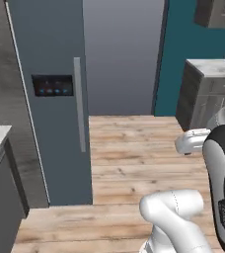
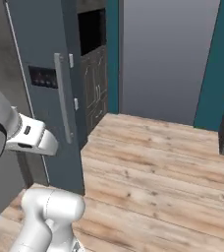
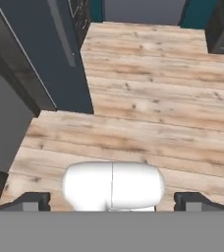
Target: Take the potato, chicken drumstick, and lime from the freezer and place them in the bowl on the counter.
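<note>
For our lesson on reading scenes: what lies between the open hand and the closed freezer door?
In the hand view, bare wooden floor lies between the hand and the freezer; nothing stands on that stretch.

A home kitchen is showing here: a tall slate-grey freezer (image 1: 55,99) is standing closed on a wooden plank floor (image 1: 134,148), with a marbled counter (image 1: 210,66) sitting over dark panelled cabinets (image 1: 203,99) against teal walls (image 1: 183,29).

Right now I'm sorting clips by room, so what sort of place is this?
Most likely a kitchen: a tall slate-grey freezer with a door panel and long handle, a marbled counter over dark cabinets, and a wood plank floor.
</note>
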Robot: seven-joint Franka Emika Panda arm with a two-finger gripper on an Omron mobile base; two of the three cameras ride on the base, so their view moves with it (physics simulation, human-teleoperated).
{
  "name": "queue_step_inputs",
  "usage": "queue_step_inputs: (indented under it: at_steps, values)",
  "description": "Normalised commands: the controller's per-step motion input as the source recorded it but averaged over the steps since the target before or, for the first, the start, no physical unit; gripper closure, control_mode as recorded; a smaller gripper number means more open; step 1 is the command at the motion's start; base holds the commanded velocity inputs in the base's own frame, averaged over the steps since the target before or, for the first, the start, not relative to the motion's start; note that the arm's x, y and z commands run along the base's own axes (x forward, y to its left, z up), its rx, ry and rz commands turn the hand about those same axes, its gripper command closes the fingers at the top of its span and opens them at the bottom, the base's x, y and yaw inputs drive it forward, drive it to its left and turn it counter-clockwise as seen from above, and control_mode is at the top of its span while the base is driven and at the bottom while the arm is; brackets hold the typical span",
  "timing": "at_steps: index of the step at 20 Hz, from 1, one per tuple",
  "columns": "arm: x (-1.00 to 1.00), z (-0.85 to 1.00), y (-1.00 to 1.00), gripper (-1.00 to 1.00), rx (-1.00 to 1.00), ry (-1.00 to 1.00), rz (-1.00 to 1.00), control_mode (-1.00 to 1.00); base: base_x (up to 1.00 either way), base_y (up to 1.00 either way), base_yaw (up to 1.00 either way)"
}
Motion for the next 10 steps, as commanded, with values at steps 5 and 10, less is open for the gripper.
queue_step_inputs:
  at_steps: [5,10]
  values:
    - [0.0,0.0,0.0,-1.0,0.0,0.0,0.0,1.0,0.0,-0.29,-0.77]
    - [0.0,0.0,0.0,-1.0,0.0,0.0,0.0,1.0,0.37,-0.24,-0.65]
